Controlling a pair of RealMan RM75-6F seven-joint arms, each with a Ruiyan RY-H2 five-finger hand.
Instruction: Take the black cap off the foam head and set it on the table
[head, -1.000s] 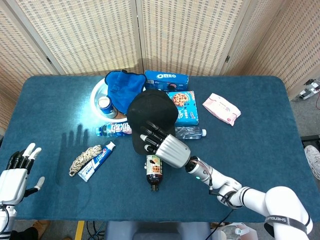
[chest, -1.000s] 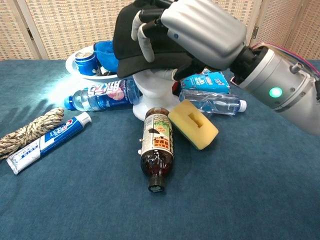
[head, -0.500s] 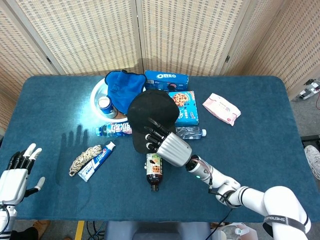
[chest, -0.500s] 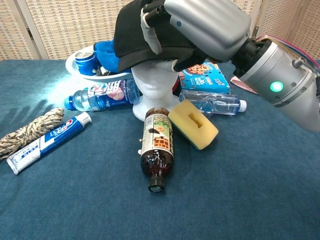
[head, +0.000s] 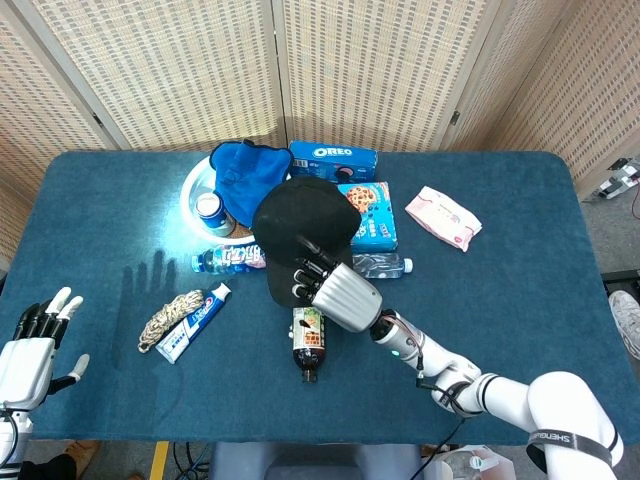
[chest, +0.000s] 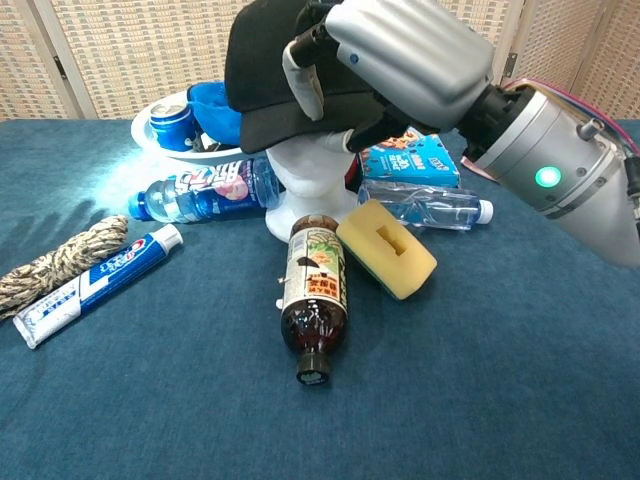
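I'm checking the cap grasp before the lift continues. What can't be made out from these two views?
- Foam head: head view hides it fully under the black cap; chest view shows only its lower part.
- Right hand: its palm side is hidden by the hand's own back in both views.
- Cap top: cut off by the chest view's upper edge.
- Left hand: outside the chest view.

My right hand (chest: 400, 60) is at the brim of the cap (chest: 262, 70) on the foam head (chest: 305, 185), mid-counter (head: 520, 290). A bottle (chest: 312, 295) lies before the head, a sponge (chest: 386, 248) to its right, toothpaste (chest: 95, 285) and rope (chest: 55, 265) left.
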